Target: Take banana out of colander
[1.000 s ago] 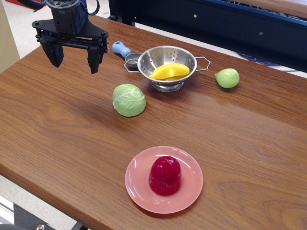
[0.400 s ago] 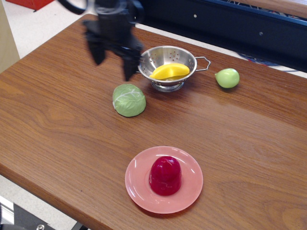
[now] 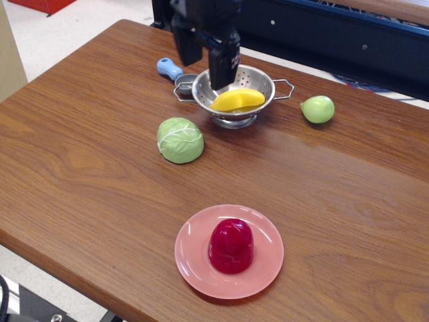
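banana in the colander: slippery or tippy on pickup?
The banana looks glossy and smooth, so it may slip between the fingers. It appears rigid, unlikely to flop. Its curve rests against the colander wall, so it may rock or slide when nudged.

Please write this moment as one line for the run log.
phase: approach | gripper: jaws open, above colander left rim | banana: in colander, not grasped | task: not done

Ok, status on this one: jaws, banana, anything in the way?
Gripper open above colander rim. Banana inside, ungrasped. Nothing blocking.
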Controlling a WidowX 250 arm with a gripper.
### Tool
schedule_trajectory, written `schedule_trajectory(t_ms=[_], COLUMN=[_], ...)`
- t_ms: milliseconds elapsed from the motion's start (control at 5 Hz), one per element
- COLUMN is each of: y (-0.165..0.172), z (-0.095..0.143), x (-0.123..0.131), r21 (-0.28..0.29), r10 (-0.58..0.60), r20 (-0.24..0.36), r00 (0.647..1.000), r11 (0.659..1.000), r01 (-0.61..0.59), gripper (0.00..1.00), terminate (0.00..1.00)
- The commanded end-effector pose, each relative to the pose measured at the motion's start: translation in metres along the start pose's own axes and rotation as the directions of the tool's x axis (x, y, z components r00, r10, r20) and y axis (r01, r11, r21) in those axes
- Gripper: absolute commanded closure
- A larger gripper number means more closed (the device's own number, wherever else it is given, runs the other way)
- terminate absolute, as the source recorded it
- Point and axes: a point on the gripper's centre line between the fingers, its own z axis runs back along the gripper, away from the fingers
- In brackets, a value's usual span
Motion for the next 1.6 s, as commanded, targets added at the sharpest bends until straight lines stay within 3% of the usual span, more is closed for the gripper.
schedule_trajectory(t_ms=[0, 400, 1200, 1400], y=[0.004, -0.002, -0.003, -0.001], z=[0.01, -0.02, -0.066, -0.067], x=[0.035, 0.042, 0.03, 0.029], r21=[-0.012, 0.023, 0.086, 0.087], r10=[-0.021, -0.064, -0.029, -0.014], r20=[0.018, 0.004, -0.052, -0.053], r00=[1.0, 0.998, 0.998, 0.998], r11=[1.0, 0.998, 0.996, 0.996], r01=[0.022, 0.064, 0.034, 0.019], gripper=[0.0, 0.0, 0.0, 1.0], terminate=[0.0, 0.0, 0.0, 0.0])
